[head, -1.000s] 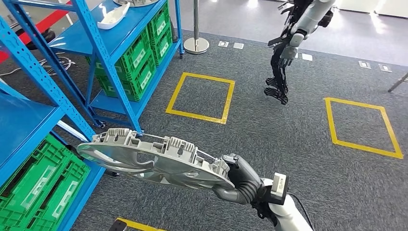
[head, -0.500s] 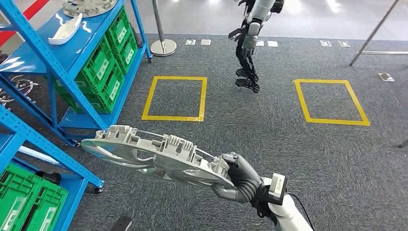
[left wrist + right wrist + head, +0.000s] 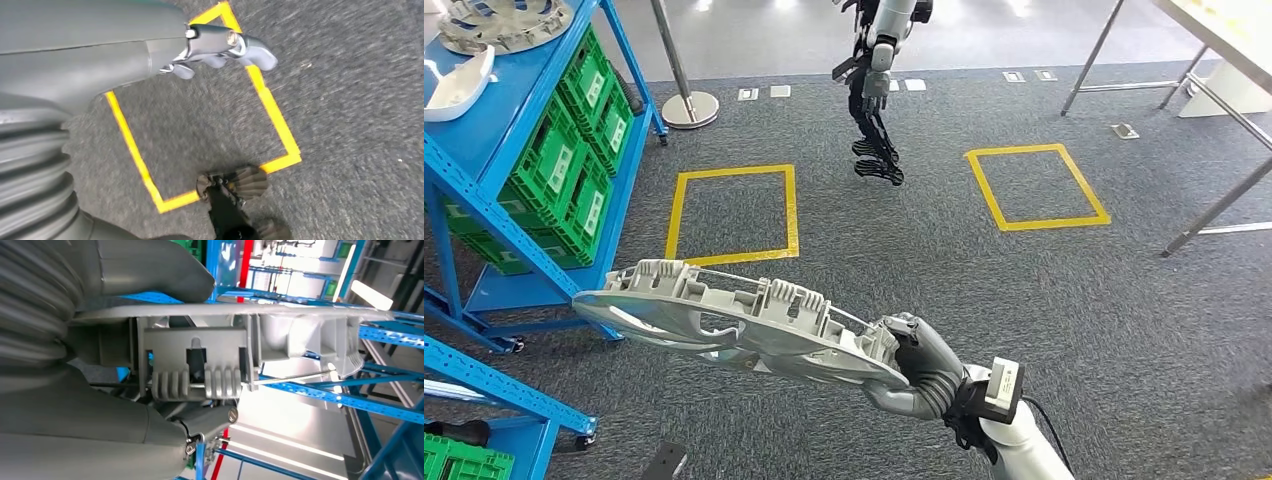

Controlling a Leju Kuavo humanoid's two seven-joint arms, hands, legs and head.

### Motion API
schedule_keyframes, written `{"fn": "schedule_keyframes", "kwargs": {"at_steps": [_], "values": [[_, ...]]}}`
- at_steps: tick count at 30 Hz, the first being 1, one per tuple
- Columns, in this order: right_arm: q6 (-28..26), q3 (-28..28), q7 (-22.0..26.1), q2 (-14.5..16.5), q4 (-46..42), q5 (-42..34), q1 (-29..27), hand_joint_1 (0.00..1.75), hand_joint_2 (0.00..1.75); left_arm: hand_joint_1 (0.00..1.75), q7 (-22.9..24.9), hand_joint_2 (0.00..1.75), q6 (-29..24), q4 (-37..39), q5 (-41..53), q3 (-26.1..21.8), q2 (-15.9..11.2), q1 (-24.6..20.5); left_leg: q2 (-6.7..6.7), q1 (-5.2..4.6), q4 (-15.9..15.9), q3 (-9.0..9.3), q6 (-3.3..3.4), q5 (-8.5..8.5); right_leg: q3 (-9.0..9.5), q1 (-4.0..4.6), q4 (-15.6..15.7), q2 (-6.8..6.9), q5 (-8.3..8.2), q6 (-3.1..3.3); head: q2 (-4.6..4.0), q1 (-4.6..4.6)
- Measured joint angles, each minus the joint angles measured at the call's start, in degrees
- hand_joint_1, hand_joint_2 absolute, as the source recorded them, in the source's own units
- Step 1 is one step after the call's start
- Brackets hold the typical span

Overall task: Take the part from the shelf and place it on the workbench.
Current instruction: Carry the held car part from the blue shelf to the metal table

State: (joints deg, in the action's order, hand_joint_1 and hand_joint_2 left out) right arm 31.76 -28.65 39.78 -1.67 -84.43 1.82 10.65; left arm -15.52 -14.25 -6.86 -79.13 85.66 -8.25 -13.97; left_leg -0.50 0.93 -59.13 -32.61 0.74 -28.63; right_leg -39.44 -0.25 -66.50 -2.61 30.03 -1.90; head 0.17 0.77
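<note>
Head view, right hand: right hand [image 3: 921, 372] comes in from below on a silver arm, fingers wrapped tight on the near end of the part [image 3: 734, 324].
Head view, part: grey, flat, ring-like plastic piece with ribbed clips along its rim; held roughly level in the air, reaching left from the hand, above the grey carpet [image 3: 984, 290].
Head view, shelf: blue shelf [image 3: 514, 120] at left, well apart from the part; green crates [image 3: 564, 170] on its lower level; a similar grey part [image 3: 494, 22] and a white piece [image 3: 454, 85] on top.
Head view, floor marks: two yellow squares [image 3: 734, 212] taped on the carpet; a metal post on a round base [image 3: 686, 105] beyond them.
Head view, other robot: a second robot [image 3: 874, 90] stands far back.
Head view, bench: metal-legged bench [image 3: 1214, 60] at far right, well apart from the part.
Left wrist view, left hand: left hand [image 3: 215, 47] holds nothing, fingers loosely curled but apart, above carpet and a yellow square.
Right wrist view, right hand: thick grey thumb [image 3: 150, 270] lies across the part's rim [image 3: 240, 312]; clip ribs just below; blue shelf rails behind.
</note>
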Motion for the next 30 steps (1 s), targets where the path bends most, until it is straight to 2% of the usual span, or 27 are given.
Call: {"fn": "schedule_keyframes", "kwargs": {"at_steps": [1,2,3,4,5,7,8,9,11,12,13,14,15,16,17,18,19,20,21,22,23,24,25,26,27,28,30], "values": [[-0.02,-0.04,0.00,0.00,0.01,-0.02,0.10,1.75,1.75,0.00,0.03,1.75,-0.15,0.04,-0.12,0.00,-0.09,0.13,0.82,-0.18,0.00,-0.02,0.15,-0.05,-1.93,-0.01,-4.05,1.28,1.78,-0.10,0.00,-0.21],[-0.06,-0.07,-0.01,0.00,0.02,-0.03,0.12,1.75,1.75,0.00,0.05,1.75,-0.23,0.08,-0.31,-0.02,-0.16,0.24,1.61,-0.34,0.00,-0.02,0.24,-0.10,-3.49,-0.05,-7.34,1.89,2.93,-0.13,0.00,-0.26],[-0.10,-0.09,-0.03,-0.01,0.03,-0.03,0.09,1.75,1.75,0.00,0.06,1.75,-0.26,0.11,-0.55,-0.06,-0.22,0.29,2.38,-0.45,-0.01,-0.02,0.30,-0.15,-4.16,-0.06,-8.82,2.16,3.07,-0.07,0.00,-0.28],[-0.14,-0.09,-0.04,-0.01,0.04,-0.03,0.08,1.75,1.75,0.00,0.04,1.75,-0.26,0.13,-0.81,-0.11,-0.27,0.28,3.10,-0.54,-0.01,0.01,0.34,-0.19,-3.63,-0.02,-7.92,2.33,2.16,0.07,0.00,-0.32],[-0.16,-0.09,-0.06,-0.01,0.04,-0.04,0.09,1.75,1.75,0.00,0.02,1.75,-0.26,0.13,-0.99,-0.16,-0.30,0.25,3.79,-0.60,-0.01,0.08,0.34,-0.25,-1.90,0.09,-4.79,2.70,0.49,0.33,0.00,-0.34],[-0.11,-0.13,-0.06,0.01,0.04,-0.14,0.25,1.75,1.75,0.00,0.00,1.75,-0.28,0.12,-1.22,-0.20,-0.34,0.20,5.07,-0.80,-0.02,0.30,0.14,-0.43,2.69,0.68,3.61,5.01,-2.50,1.16,0.00,-0.35],[-0.04,-0.16,-0.06,0.05,0.05,-0.23,0.41,1.75,1.75,0.00,-0.01,1.75,-0.32,0.12,-1.34,-0.22,-0.39,0.21,5.64,-0.86,-0.01,0.38,-0.07,-0.53,4.17,1.04,6.40,5.94,-3.21,1.56,0.00,-0.35],[0.03,-0.20,-0.05,0.10,0.09,-0.33,0.58,1.75,1.75,0.00,-0.01,1.75,-0.37,0.13,-1.49,-0.24,-0.44,0.23,6.19,-0.87,0.01,0.46,-0.33,-0.62,4.77,1.34,7.73,6.47,-3.36,1.90,0.00,-0.34],[0.10,-0.24,-0.06,0.18,0.23,-0.49,0.93,1.75,1.75,0.00,-0.02,1.75,-0.49,0.12,-1.77,-0.28,-0.53,0.21,7.42,-0.85,0.23,0.70,-0.91,-0.74,4.72,1.50,8.12,5.28,-3.57,2.39,0.00,-0.34],[0.10,-0.26,-0.08,0.24,0.31,-0.52,1.11,1.75,1.75,0.00,-0.02,1.75,-0.55,0.12,-1.84,-0.29,-0.59,0.17,7.33,-0.78,0.14,0.86,-1.20,-0.93,4.87,1.34,8.48,4.61,-3.80,2.64,0.00,-0.34],[0.10,-0.27,-0.11,0.31,0.43,-0.55,1.39,1.75,1.75,0.00,-0.02,1.75,-0.61,0.11,-1.87,-0.30,-0.65,0.14,6.30,-0.71,-0.66,0.69,-1.45,-1.55,5.09,1.09,8.87,3.97,-4.06,2.90,0.00,-0.28],[0.10,-0.32,-0.14,0.44,0.56,-0.56,1.72,1.75,1.75,0.00,0.08,1.75,-0.67,0.12,-1.82,-0.30,-0.73,0.16,4.71,-0.62,-2.55,-0.01,-1.71,-2.71,5.33,0.77,9.22,3.36,-4.29,3.13,0.00,-0.16],[0.10,-0.42,-0.15,0.61,0.72,-0.58,2.02,1.75,1.75,0.00,0.20,1.75,-0.75,0.13,-1.74,-0.31,-0.84,0.28,2.78,-0.43,-5.67,-1.36,-1.91,-4.33,5.43,0.57,9.37,2.74,-4.40,3.25,0.00,0.04],[0.10,-0.54,-0.15,0.77,0.90,-0.61,2.27,1.75,1.75,0.00,0.31,1.75,-0.81,0.13,-1.60,-0.31,-0.93,0.47,1.43,-0.36,-9.55,-3.24,-2.12,-6.13,5.44,0.46,9.37,2.03,-4.43,3.35,0.00,0.28],[0.10,-0.66,-0.13,0.90,1.08,-0.62,2.37,1.75,1.75,0.00,0.40,1.75,-0.87,0.14,-1.43,-0.30,-1.02,0.69,0.88,-0.30,-13.06,-5.05,-2.31,-7.41,5.43,0.40,9.32,1.26,-4.42,3.36,0.00,0.46],[0.08,-0.73,-0.13,0.97,1.27,-0.59,2.39,1.75,1.75,0.00,0.37,1.75,-0.94,0.14,-1.32,-0.30,-1.11,0.91,0.69,-0.25,-15.21,-6.30,-2.47,-7.76,5.44,0.36,9.22,0.48,-4.39,3.34,0.00,0.59],[0.05,-0.76,-0.13,0.99,1.45,-0.52,2.38,1.75,1.75,0.00,0.27,1.75,-1.01,0.15,-1.23,-0.29,-1.21,1.05,0.62,-0.17,-15.21,-6.57,-2.59,-6.92,5.43,0.29,9.08,-0.31,-4.34,3.25,0.00,0.65],[0.03,-0.77,-0.14,0.99,1.59,-0.45,2.37,1.75,1.75,0.00,0.13,1.75,-1.10,0.15,-1.20,-0.28,-1.30,1.10,0.43,-0.03,-12.90,-5.72,-2.72,-5.06,5.43,0.18,8.86,-1.08,-4.23,3.08,0.00,0.69],[0.02,-0.78,-0.15,0.99,1.68,-0.39,2.36,1.75,1.75,0.00,-0.02,1.75,-1.20,0.16,-1.19,-0.28,-1.41,1.12,-0.33,0.25,-9.01,-4.07,-2.91,-2.81,5.39,0.05,8.54,-1.83,-4.06,2.81,0.00,0.73],[0.02,-0.78,-0.13,0.99,1.70,-0.37,2.37,1.75,1.75,0.00,-0.14,1.75,-1.31,0.16,-1.15,-0.28,-1.47,1.12,-1.84,0.56,-5.21,-2.39,-3.07,-1.29,5.21,-0.02,8.12,-2.55,-3.86,2.45,0.00,0.84],[0.02,-0.79,-0.10,1.01,1.70,-0.36,2.39,1.75,1.75,0.00,-0.24,1.75,-1.44,0.18,-1.10,-0.28,-1.51,1.12,-3.06,0.79,-2.41,-1.16,-3.00,-0.36,4.93,-0.07,7.73,-3.23,-3.73,2.04,0.00,0.92],[0.02,-0.80,-0.08,1.04,1.70,-0.36,2.40,1.75,1.75,0.00,-0.31,1.75,-1.56,0.19,-1.01,-0.28,-1.53,1.15,-3.96,0.88,-0.95,-0.52,-2.76,-0.16,4.60,-0.09,7.49,-3.87,-3.72,1.62,0.00,0.96],[0.02,-0.81,-0.07,1.07,1.70,-0.35,2.39,1.75,1.75,0.00,-0.36,1.75,-1.68,0.19,-0.89,-0.27,-1.51,1.17,-4.16,0.77,-0.77,-0.45,-2.31,-0.40,4.28,-0.15,7.44,-4.48,-3.85,1.20,0.00,1.00],[0.02,-0.83,-0.09,1.09,1.71,-0.34,2.36,1.75,1.75,0.00,-0.40,1.75,-1.79,0.19,-0.78,-0.25,-1.52,1.17,-3.42,0.66,-0.76,-0.50,-1.73,-0.24,4.04,-0.26,7.55,-5.09,-4.06,0.81,0.00,0.95],[0.02,-0.85,-0.11,1.10,1.72,-0.33,2.35,1.75,1.75,0.00,-0.42,1.75,-1.86,0.19,-0.67,-0.23,-1.51,1.13,-2.75,0.58,-0.67,-0.47,-1.28,-0.11,3.87,-0.31,7.51,-4.82,-4.11,0.51,0.00,0.90],[0.02,-0.89,-0.13,1.10,1.72,-0.32,2.41,1.75,1.75,0.00,-0.42,1.75,-1.95,0.20,-0.59,-0.21,-1.52,1.09,-2.08,0.53,-0.56,-0.45,-0.83,0.00,3.49,-0.27,6.90,-3.52,-3.74,0.26,0.00,0.73],[0.00,-0.97,-0.14,1.16,1.72,-0.30,2.61,1.75,1.75,0.00,-0.41,1.75,-2.06,0.24,-0.48,-0.18,-1.57,1.16,-0.57,0.35,-0.39,-0.41,-0.15,0.05,1.32,-0.10,2.36,0.28,-1.20,-0.01,0.00,0.25]]}}
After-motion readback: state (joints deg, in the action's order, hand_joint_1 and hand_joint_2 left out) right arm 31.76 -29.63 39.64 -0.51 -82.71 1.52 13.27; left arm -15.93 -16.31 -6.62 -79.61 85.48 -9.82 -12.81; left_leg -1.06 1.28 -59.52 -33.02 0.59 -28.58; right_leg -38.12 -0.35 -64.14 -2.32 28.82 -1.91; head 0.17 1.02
